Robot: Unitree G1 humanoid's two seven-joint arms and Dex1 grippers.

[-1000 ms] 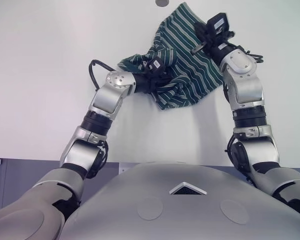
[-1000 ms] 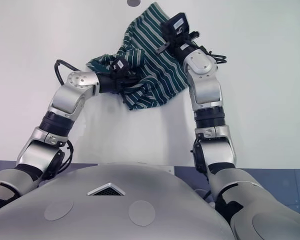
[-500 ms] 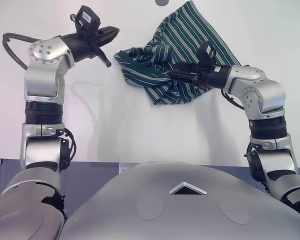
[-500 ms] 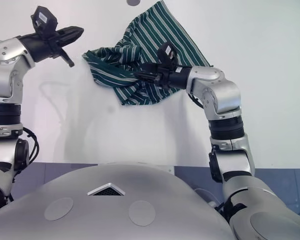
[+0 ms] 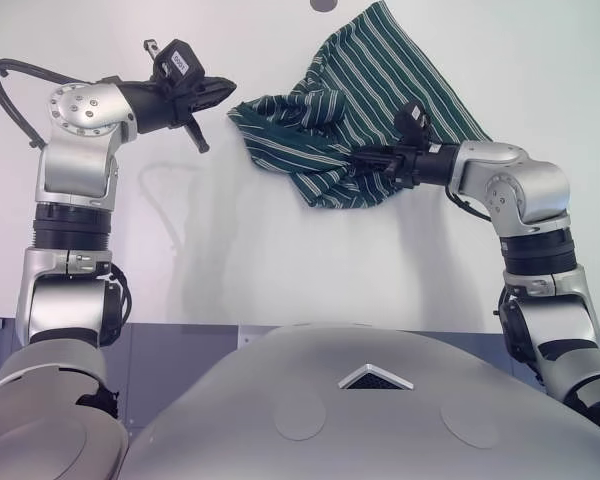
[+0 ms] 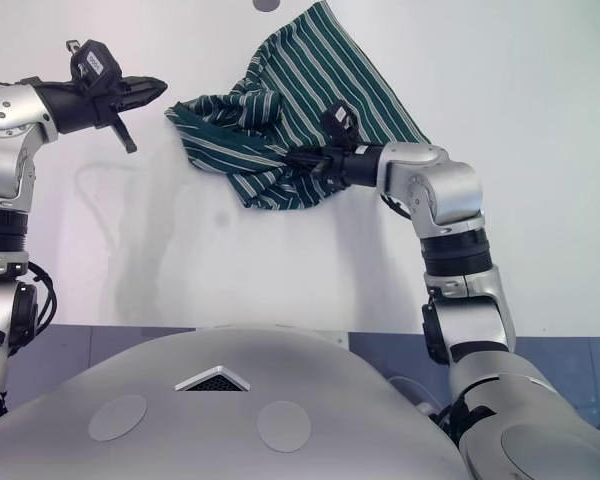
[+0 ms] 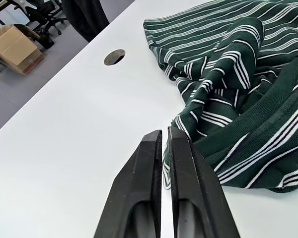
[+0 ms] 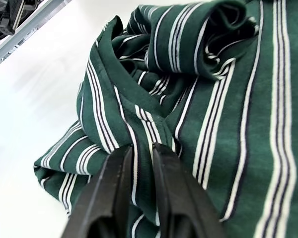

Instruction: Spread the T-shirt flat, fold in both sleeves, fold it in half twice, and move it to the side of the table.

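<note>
A dark green T-shirt (image 5: pixel 370 105) with thin white stripes lies crumpled on the far middle of the white surface (image 5: pixel 280 270). One flatter panel reaches toward the far edge. The side toward the robot's left is bunched into folds.

The left gripper (image 5: pixel 227 86) is held above the surface just beside that bunched end, pointing at it. Its fingers are drawn together to a thin slit and hold nothing. A small white label (image 5: pixel 177 62) sits on the camera housing above this gripper; its print is too small to read.

The right gripper (image 5: pixel 354 155) comes in from the other side and rests low on the near part of the shirt. Its fingers are closed down to a narrow gap on a ridge of the striped cloth.

The head views give the whole layout: both arms, the shirt between them, and a grey disc (image 5: pixel 323 4) at the far edge of the surface. The left wrist view shows that disc as a round cable hole (image 7: pixel 114 56) near the shirt's flat panel. Beyond the surface's edge it also shows a cardboard box (image 7: pixel 15 47) and office chairs (image 7: pixel 47 10) on a grey floor. From this view, the left gripper's black tips (image 7: pixel 163 133) sit right at the shirt's rolled hem. The right wrist view looks closely along the right gripper's fingers (image 8: pixel 164 163), with white stripes running through the gap and deep folds heaped beyond them.
</note>
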